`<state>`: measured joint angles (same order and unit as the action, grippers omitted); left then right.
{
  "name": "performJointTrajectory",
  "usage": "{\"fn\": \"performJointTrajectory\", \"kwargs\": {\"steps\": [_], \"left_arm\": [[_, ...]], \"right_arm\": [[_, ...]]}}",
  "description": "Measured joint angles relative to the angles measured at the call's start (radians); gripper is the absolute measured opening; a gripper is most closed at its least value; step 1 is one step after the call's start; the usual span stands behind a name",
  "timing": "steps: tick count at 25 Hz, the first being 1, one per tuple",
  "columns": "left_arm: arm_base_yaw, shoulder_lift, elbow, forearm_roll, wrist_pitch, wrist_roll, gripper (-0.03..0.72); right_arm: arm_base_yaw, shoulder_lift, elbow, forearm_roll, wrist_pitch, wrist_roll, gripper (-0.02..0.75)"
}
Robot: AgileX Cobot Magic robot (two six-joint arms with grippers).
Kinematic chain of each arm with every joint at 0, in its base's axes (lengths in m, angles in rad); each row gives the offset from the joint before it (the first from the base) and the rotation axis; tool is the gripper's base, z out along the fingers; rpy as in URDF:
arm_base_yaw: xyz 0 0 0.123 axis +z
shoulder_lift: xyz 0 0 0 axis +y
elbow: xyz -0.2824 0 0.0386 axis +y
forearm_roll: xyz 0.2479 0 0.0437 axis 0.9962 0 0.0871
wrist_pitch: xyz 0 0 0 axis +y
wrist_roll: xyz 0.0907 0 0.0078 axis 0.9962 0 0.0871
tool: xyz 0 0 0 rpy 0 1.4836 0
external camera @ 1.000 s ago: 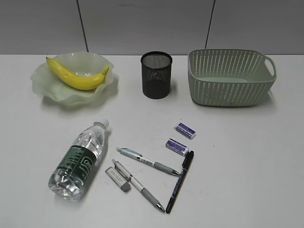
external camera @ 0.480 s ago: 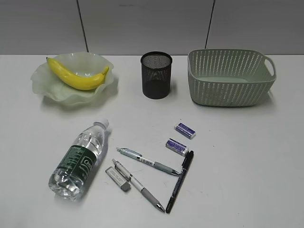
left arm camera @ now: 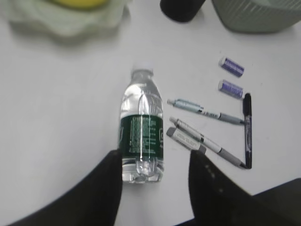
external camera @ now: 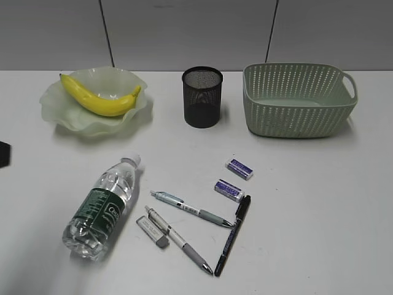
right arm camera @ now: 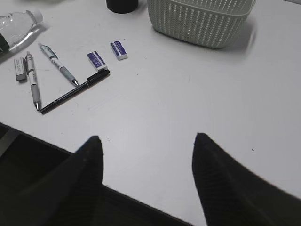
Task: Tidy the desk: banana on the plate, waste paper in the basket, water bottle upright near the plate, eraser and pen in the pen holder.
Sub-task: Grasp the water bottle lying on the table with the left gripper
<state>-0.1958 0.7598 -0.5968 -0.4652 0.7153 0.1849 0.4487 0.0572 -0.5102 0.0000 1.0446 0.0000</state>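
Observation:
The banana [external camera: 99, 98] lies on the pale green plate [external camera: 58, 117] at the back left. The water bottle [external camera: 104, 206] lies on its side on the desk [external camera: 319, 203], cap toward the plate. Three pens [external camera: 191, 209] and two purple-sleeved erasers [external camera: 239, 168] lie right of it. The black mesh pen holder [external camera: 202, 96] and the sage basket [external camera: 298, 98] stand at the back. My left gripper [left arm camera: 155, 154] is open, off to the left of the bottle. My right gripper [right arm camera: 148, 137] is open and empty over the desk's front edge. No waste paper shows.
A small grey flat case [external camera: 152, 232] lies beside the lower pen. A dark piece of the left arm [external camera: 3, 153] shows at the left edge of the exterior view. Bare desk lies to the right of the pens, in front of the basket.
A dark piece of the left arm has come into the exterior view at the left edge. The objects on the desk have not moved.

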Motion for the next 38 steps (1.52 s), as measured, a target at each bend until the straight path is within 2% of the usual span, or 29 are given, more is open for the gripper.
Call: {"fn": "performJointTrajectory", "kwargs": {"steps": [3,5,7,10,19,24,26,34,36,38], "left_arm": [[-0.018,0.256,-0.020,-0.063,-0.025,0.048,0.407],[-0.056,0.406,-0.058,-0.072,-0.038,0.061,0.470],[-0.105,0.537,-0.118,-0.056,-0.050,0.066,0.517],[-0.187,0.705,-0.215,0.004,-0.075,0.057,0.539],[-0.271,1.013,-0.477,0.195,-0.066,-0.079,0.549],[-0.307,1.108,-0.571,0.383,0.004,-0.249,0.577],[-0.311,1.131,-0.581,0.424,0.023,-0.297,0.599],[-0.315,1.211,-0.589,0.416,0.002,-0.362,0.612],[-0.315,1.225,-0.589,0.406,-0.018,-0.365,0.580],[-0.315,1.227,-0.589,0.400,-0.032,-0.371,0.508]], "right_arm": [[0.000,0.000,0.000,0.000,-0.001,0.000,0.477],[0.000,0.000,0.000,0.000,-0.001,0.000,0.477],[0.000,0.000,0.000,0.000,-0.001,0.000,0.477],[0.000,0.000,0.000,0.000,-0.001,0.000,0.477],[0.000,0.000,0.000,0.000,-0.001,0.000,0.477],[0.000,0.000,0.000,0.000,-0.001,0.000,0.477],[0.000,0.000,0.000,0.000,-0.001,0.000,0.477],[0.000,0.000,0.000,0.000,-0.001,0.000,0.477],[0.000,0.000,0.000,0.000,-0.001,0.000,0.477],[0.000,0.000,0.000,0.000,-0.001,0.000,0.477]]}}
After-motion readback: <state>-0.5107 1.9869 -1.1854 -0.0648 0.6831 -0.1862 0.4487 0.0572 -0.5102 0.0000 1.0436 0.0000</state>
